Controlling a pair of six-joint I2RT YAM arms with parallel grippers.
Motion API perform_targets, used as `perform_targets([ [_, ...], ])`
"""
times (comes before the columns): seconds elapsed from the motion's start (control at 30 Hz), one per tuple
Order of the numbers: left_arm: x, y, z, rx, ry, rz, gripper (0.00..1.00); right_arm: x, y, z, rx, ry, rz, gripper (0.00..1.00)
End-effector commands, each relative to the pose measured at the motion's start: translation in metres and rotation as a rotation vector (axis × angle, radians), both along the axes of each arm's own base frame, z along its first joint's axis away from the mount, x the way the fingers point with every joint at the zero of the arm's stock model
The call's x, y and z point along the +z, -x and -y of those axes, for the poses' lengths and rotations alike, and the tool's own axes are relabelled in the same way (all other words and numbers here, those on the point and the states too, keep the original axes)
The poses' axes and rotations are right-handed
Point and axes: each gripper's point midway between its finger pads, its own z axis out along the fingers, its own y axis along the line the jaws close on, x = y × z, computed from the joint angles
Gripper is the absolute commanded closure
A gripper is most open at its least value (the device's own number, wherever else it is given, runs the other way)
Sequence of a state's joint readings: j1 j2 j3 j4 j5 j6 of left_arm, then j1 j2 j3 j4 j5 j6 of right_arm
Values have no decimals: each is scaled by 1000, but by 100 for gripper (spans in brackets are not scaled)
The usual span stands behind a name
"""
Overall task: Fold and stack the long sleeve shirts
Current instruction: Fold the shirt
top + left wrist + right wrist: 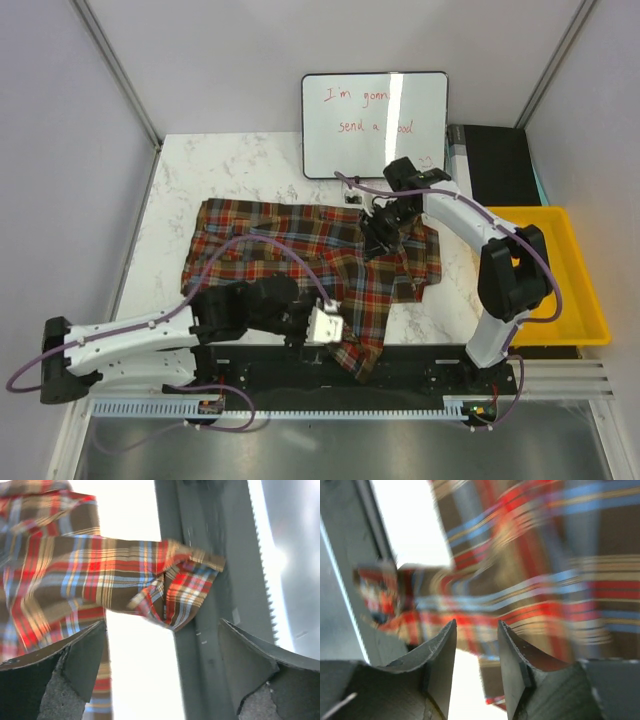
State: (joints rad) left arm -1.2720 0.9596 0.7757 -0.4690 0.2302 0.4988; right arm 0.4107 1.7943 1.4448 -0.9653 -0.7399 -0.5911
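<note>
One brown, red and light blue plaid long sleeve shirt (290, 250) lies spread on the marble table (200, 170). One sleeve trails over the near edge onto the rail. My left gripper (330, 328) hovers by that sleeve. In the left wrist view it (162, 630) is wide open and empty, with the sleeve cuff (185, 590) ahead of it across the table edge. My right gripper (375, 240) is over the shirt's right middle. In the right wrist view it (476, 625) stands open by a narrow gap with nothing between the jaws, above blurred plaid cloth (545, 555).
A whiteboard (375, 122) leans at the back of the table. A yellow bin (565, 275) stands to the right, with a black box (500, 165) behind it. The dark rail (400, 375) runs along the near edge. Walls enclose both sides.
</note>
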Motion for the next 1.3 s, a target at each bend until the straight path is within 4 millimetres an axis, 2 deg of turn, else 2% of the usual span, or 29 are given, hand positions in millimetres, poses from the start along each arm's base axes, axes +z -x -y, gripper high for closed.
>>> perform_targets([
  [0.0, 42, 23, -22, 184, 106, -408, 1, 14, 55, -3, 210, -45, 97, 53],
  [0.03, 48, 20, -25, 225, 120, -448, 1, 4, 72, -11, 266, -28, 114, 53],
  [0.07, 52, 6, -29, 289, 139, -465, 1, 0, 65, -17, 290, -9, 207, 54],
  [0.1, 55, -4, -32, 342, 159, -464, 1, 2, 67, -22, 331, -12, 273, 54],
  [0.13, 59, -9, -36, 380, 183, -479, 1, -6, 76, -34, 396, -6, 322, 54],
  [0.17, 66, -15, -42, 410, 224, -468, 1, -16, 77, -37, 426, 35, 335, 54],
  [0.2, 62, -22, -47, 466, 234, -471, 1, -15, 76, -44, 482, 38, 374, 55],
  [0.23, 59, -28, -53, 521, 232, -480, 1, -18, 87, -52, 550, 46, 375, 55],
  [0.3, 53, -54, -65, 704, 245, -517, 1, -27, 90, -61, 623, 68, 394, 55],
  [0.33, 50, -64, -70, 776, 249, -523, 1, -32, 102, -65, 701, 71, 401, 55],
  [0.37, 47, -76, -77, 852, 255, -533, 1, -39, 107, -66, 743, 82, 396, 55],
  [0.53, 59, -101, -95, 1085, 343, -660, 1, -71, 135, -62, 978, 117, 429, 55],
  [0.57, 57, -111, -109, 1182, 357, -662, 1, -77, 138, -62, 998, 125, 424, 55],
  [0.67, 55, -123, -124, 1289, 393, -681, 1, -88, 142, -67, 1040, 127, 453, 55],
  [0.73, 54, -122, -127, 1304, 408, -700, 1, -92, 145, -72, 1054, 123, 460, 55],
  [0.9, 44, -127, -136, 1369, 420, -733, 1, -115, 149, -63, 1103, 168, 475, 52],
  [1.03, 35, -128, -141, 1405, 433, -772, 1, -121, 144, -69, 1084, 176, 507, 50],
  [1.07, 32, -126, -140, 1402, 429, -787, 1, -122, 146, -69, 1083, 180, 499, 53],
  [1.1, 31, -126, -141, 1406, 431, -793, 1, -124, 147, -66, 1079, 188, 487, 61],
  [1.13, 29, -126, -141, 1406, 432, -798, 1, -125, 148, -65, 1080, 196, 480, 85],
  [1.17, 27, -123, -140, 1398, 426, -810, 1, -122, 147, -65, 1071, 202, 483, 93],
  [1.2, 25, -122, -139, 1393, 423, -814, 1, -115, 143, -70, 1053, 193, 499, 100],
  [1.27, 21, -117, -135, 1354, 412, -834, 3, -94, 133, -77, 953, 162, 492, 100],
])
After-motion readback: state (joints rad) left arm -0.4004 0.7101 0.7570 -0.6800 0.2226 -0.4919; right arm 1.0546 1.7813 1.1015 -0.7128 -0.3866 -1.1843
